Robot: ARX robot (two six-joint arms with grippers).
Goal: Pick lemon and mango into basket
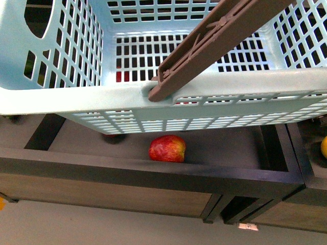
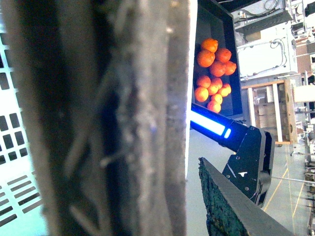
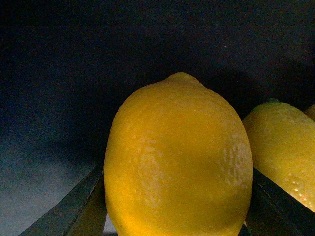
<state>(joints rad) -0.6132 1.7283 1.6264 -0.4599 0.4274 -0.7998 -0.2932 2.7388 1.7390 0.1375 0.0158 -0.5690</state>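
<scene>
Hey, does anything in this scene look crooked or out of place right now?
Yes, the basket is askew: its near rim slopes across the front view, its underside shows above the crate with the apple, and its handle runs diagonally over it.

Pale teal basket [image 1: 76, 99], brown handle [image 1: 219, 35], yellow lemon [image 3: 177, 162], red apple [image 1: 167, 148]

A dark wooden stand [image 1: 153, 171], divided into shallow compartments, stood on a pale grey floor [image 1: 102, 224]. A red apple [image 1: 167, 148] lay in its wide compartment, near the front rim. Another dark bin [image 2: 216, 27] held a heap of oranges [image 2: 214, 73]. A lemon [image 3: 177, 162] sat in a dark compartment just beside a second yellow fruit [image 3: 283, 147].
</scene>
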